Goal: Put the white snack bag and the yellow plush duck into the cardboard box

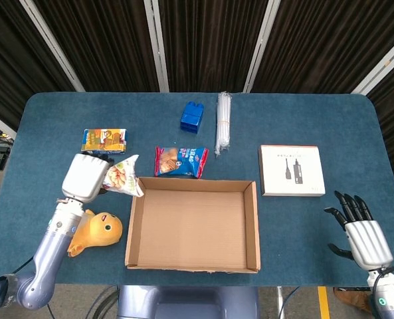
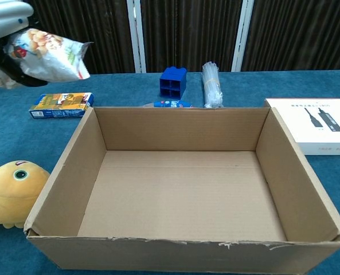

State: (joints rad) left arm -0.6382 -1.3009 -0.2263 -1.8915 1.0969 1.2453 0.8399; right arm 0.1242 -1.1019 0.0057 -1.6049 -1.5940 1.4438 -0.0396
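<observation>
My left hand [image 1: 84,177] [image 2: 3,23] grips the white snack bag [image 1: 122,179] [image 2: 48,54] and holds it in the air just left of the cardboard box [image 1: 193,224] [image 2: 181,189], near its far left corner. The box stands open and empty in the middle of the table. The yellow plush duck [image 1: 98,229] [image 2: 12,192] lies on the table to the left of the box, below my left forearm. My right hand [image 1: 363,236] hovers at the near right of the table with its fingers spread and nothing in it.
Behind the box lie a blue and red snack pack [image 1: 181,161], an orange carton [image 1: 104,140] [image 2: 62,105], a blue block [image 1: 192,117] [image 2: 173,83] and a bundle of clear straws [image 1: 223,122] [image 2: 211,85]. A white flat box [image 1: 291,170] [image 2: 321,125] lies right of the cardboard box.
</observation>
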